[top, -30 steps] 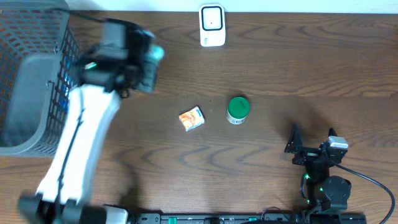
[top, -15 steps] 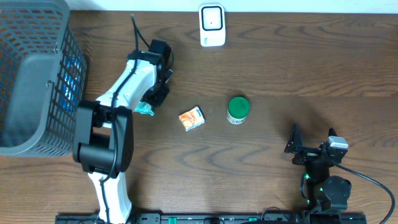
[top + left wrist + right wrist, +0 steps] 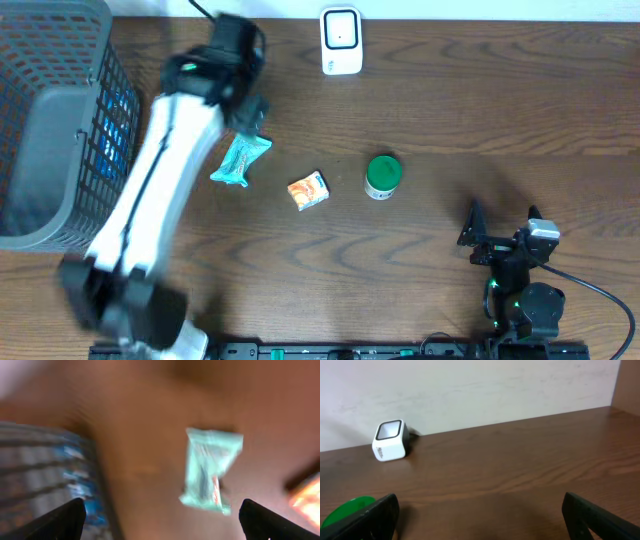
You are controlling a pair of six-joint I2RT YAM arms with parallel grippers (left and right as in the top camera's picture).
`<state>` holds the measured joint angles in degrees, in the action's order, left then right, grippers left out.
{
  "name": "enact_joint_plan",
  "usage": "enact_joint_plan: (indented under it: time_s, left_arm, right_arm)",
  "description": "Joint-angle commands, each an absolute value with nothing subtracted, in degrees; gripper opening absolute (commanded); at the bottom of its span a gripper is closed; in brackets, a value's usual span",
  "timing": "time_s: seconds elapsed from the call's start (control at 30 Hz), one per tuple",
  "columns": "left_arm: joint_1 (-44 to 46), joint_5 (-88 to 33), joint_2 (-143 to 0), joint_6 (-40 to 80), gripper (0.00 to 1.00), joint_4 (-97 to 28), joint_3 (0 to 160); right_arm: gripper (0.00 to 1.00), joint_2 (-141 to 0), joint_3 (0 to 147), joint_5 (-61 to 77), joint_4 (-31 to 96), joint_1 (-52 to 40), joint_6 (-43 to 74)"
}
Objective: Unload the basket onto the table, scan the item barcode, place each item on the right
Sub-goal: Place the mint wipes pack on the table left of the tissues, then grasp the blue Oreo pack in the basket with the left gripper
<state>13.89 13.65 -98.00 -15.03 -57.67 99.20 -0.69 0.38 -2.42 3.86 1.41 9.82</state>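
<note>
Overhead shows the wire basket [image 3: 50,130] at the table's [image 3: 450,100] left end and the left gripper [image 3: 160,525] only as blur, whereas its wrist view shows jaws apart, empty, the teal packet [image 3: 241,161] lying flat between basket and orange packet [image 3: 308,190]; right gripper [image 3: 482,520] jaws likewise apart.

Your overhead view evenly lit, left arm [image 3: 165,170] motion-smeared, left wrist view blurred throughout, teal packet [image 3: 212,470] fuzzy, right wrist view sharp.

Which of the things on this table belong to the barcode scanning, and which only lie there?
Job: white scanner; teal packet; left gripper, open, near it.
Lying about, for now: orange box; green tub; grey basket; right gripper, open.
</note>
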Motion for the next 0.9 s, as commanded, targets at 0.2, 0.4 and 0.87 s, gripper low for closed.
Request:
enact_joint_plan:
  time_s: [0.2,0.4,0.87]
  left_arm:
    - [-12.1,12.1,-82.0,12.3,0.98,-52.6,101.3]
    - [-32.0,-4.3,-87.6,12.4,0.98,-51.9,101.3]
    - [-32.5,-20.7,-109.7,-24.9,0.98,-49.8,101.3]
  right_arm:
    - [0.99,-0.4,0.3,-2.9,4.1,1.1,9.1]
    - [0.99,-0.4,0.3,-2.9,4.1,1.1,9.1]
    - [0.99,-0.4,0.3,-2.9,4.0,1.1,9.1]
